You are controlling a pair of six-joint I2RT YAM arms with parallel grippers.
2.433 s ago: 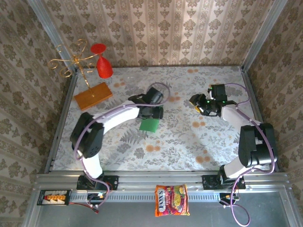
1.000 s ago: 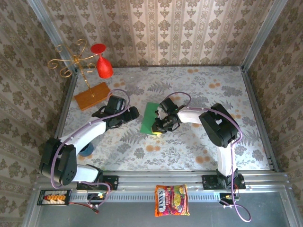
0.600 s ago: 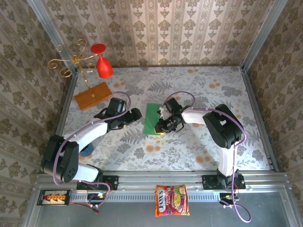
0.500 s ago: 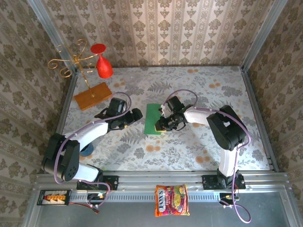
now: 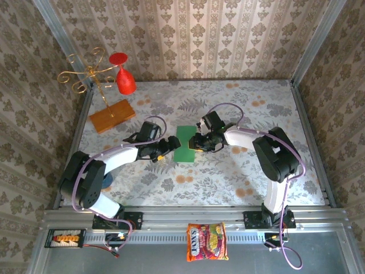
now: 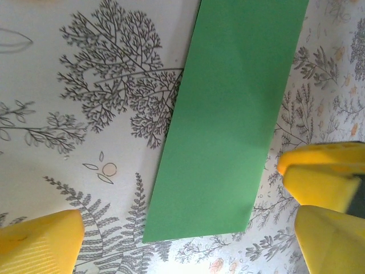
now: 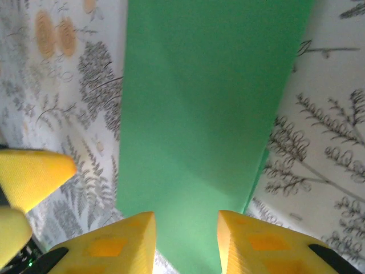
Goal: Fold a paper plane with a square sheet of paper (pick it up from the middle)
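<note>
- Two claws flank one green sheet of paper (image 5: 185, 144). It lies flat near the middle of the desk (image 5: 239, 177), folded to a narrow oblong, its long axis running away from the arm bases.
- Top view: the left claw (image 5: 165, 149) sits just beside the sheet's left long edge. The right claw (image 5: 196, 142) is over its right edge. Finger gaps are too small to read from up there.
- Left wrist view: the sheet (image 6: 228, 114) crosses on a slant, near short edge low in frame. The left claw (image 6: 188, 237) stands wide apart and holds nothing. One yellow finger (image 6: 40, 245) is at lower left over bare desk, the other at lower right past the sheet. A further yellow tip sits just above that one; whose it is, cannot tell.
- Right wrist view: the sheet (image 7: 199, 103) runs up the centre. The right claw (image 7: 187, 231) has its fingers apart with a clear gap, green surface showing between them, not clamped. An under-layer peeks out along the sheet's right edge, so it is doubled. Two yellow tips show at far left, beside the sheet.
- Surroundings, top view: an orange-brown board (image 5: 112, 116) at back left carries a gold wire stand (image 5: 85, 73) with a red glass (image 5: 124, 81) hanging from it, well apart from the sheet. A snack packet (image 5: 207, 241) lies on the front rail between the arm bases.
- Obstruction: the right arm's wrist covers part of the sheet's right edge in the top view.
</note>
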